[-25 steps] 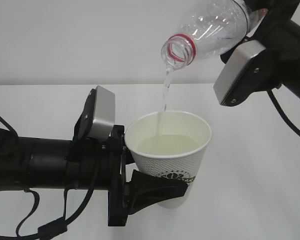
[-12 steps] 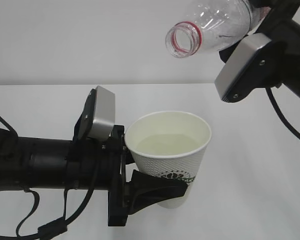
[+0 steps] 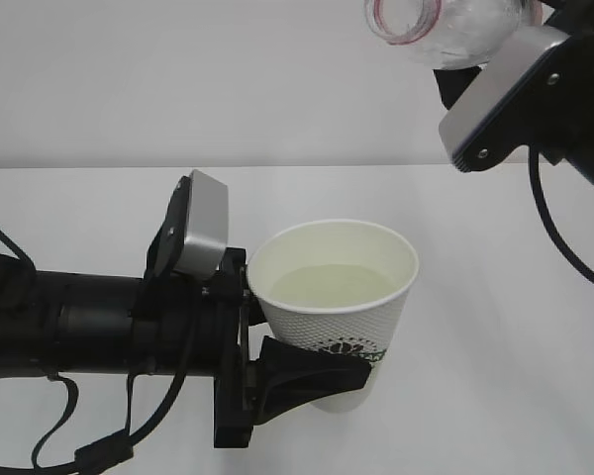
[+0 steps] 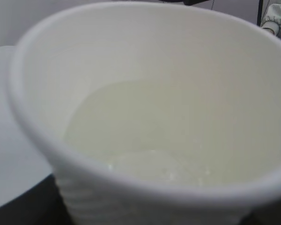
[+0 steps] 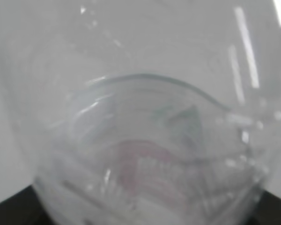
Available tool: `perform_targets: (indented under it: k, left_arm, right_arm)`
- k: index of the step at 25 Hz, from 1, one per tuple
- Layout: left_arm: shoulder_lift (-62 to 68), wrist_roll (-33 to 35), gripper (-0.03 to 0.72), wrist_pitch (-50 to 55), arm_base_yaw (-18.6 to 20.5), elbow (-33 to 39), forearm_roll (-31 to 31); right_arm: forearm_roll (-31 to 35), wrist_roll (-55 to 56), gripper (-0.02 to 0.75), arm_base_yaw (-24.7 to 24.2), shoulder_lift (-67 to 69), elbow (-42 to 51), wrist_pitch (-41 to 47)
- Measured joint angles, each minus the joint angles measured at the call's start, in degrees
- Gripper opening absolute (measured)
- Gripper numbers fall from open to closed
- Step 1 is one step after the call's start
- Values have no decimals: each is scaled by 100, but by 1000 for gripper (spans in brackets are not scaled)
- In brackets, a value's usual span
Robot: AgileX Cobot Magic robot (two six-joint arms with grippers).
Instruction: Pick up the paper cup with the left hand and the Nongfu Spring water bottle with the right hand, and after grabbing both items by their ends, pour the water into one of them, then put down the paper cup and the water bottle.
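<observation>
L pincer (image 3: 312, 371) grips the paper cup (image 3: 334, 297) low on its side — cup upright, held just above the white desk (image 3: 495, 346), w/ a pale pool of water (image 3: 327, 285) inside. R pincer (image 3: 535, 15) holds the Nongfu Spring water bottle (image 3: 436, 25) up at top right, mouth pointing left, well above the cup — no stream falling.

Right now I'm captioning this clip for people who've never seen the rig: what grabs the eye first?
The white paper cup at centre, holding a pale pool of water, clamped low on its side by the left hand reaching in from the left. At the top right edge, the right hand holds the clear water bottle raised above the cup, its red-ringed mouth open and nothing streaming out.
</observation>
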Motion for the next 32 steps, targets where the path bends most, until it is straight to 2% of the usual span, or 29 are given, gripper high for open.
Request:
perform_targets:
  k: [19,32]
  left_arm:
    - [0,0,501,277,0,0,0]
    - [0,-4,501,277,0,0,-33]
  right_arm:
    - [875,2392,494,0,0,0,124]
    - [943,3730,494,0,0,0,818]
